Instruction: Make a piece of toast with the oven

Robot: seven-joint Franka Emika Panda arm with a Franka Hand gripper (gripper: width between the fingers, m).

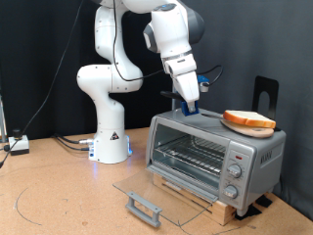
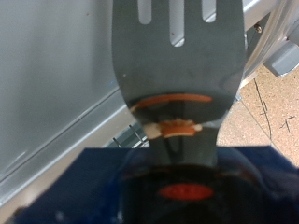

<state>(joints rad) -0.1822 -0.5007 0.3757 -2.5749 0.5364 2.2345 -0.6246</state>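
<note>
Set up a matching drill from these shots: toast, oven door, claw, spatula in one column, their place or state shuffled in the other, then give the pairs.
Things:
1. piece of toast
2. oven door
3. claw
4. spatula

Places or states:
A. swung fully open, lying flat in front
B. just above the oven's top, towards the exterior view's left
C. dark slotted blade held out over the silver top
D. lying on the oven's top, towards the exterior view's right

Pairs: 1-D, 2-A, 3-B, 4-C

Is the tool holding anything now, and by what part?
Yes: the tool holds a dark slotted spatula by its handle end, blade out over the oven.
</note>
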